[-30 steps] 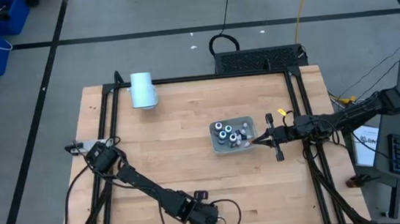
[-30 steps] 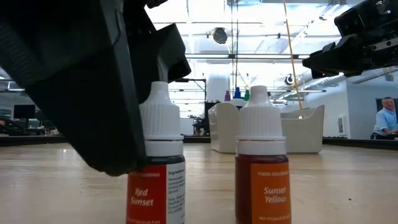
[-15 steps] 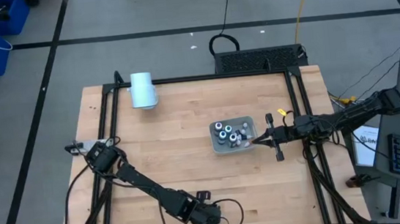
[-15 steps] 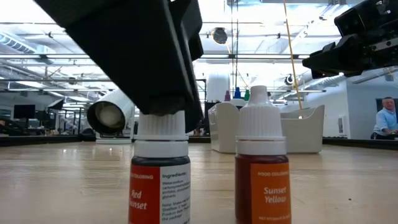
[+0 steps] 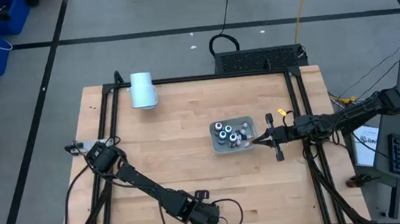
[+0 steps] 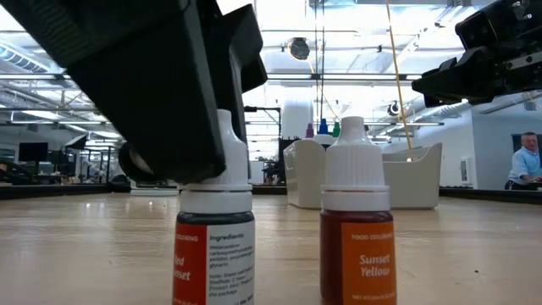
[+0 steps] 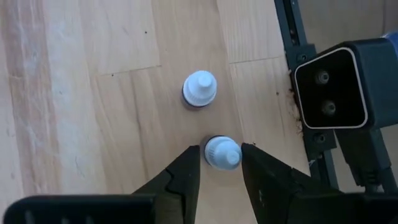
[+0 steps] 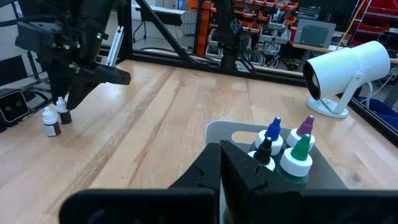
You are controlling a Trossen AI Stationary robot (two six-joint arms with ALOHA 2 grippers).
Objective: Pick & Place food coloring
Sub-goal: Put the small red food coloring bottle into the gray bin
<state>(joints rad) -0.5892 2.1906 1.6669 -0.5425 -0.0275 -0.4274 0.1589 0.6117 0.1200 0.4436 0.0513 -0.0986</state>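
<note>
Two small food coloring bottles with white caps stand near the table's near edge: "Red Sunset" (image 6: 216,246) and "Sunset Yellow" (image 6: 356,220). My left gripper (image 7: 221,163) slants down over the Red Sunset bottle and is shut on its cap. The Sunset Yellow bottle (image 7: 199,89) stands free on its base just beyond. Several more bottles stand in the grey tray (image 5: 232,134) at mid-table. My right gripper (image 5: 262,141) waits level and shut at the tray's right side. My left gripper pinches the Red Sunset bottle's white cap (image 7: 222,152) between its two fingers, one on either side. The fingers come from above, slanting down toward the near edge. The bottle stands upright below them (image 8: 62,112), its base on the table as far as I can see.
A pale blue cylinder (image 5: 143,89) lies at the table's far left. A black camera box (image 7: 329,87) sits on the frame rail close to the two bottles. Bare wood stretches between the near edge and the tray. A person (image 6: 525,161) is in the room beyond.
In the low view my left gripper has tipped over the Red Sunset bottle's cap and now hides the cap's left side. The bottle has turned a little about its upright axis, bringing the ingredients side further round. It stays in place and upright.
</note>
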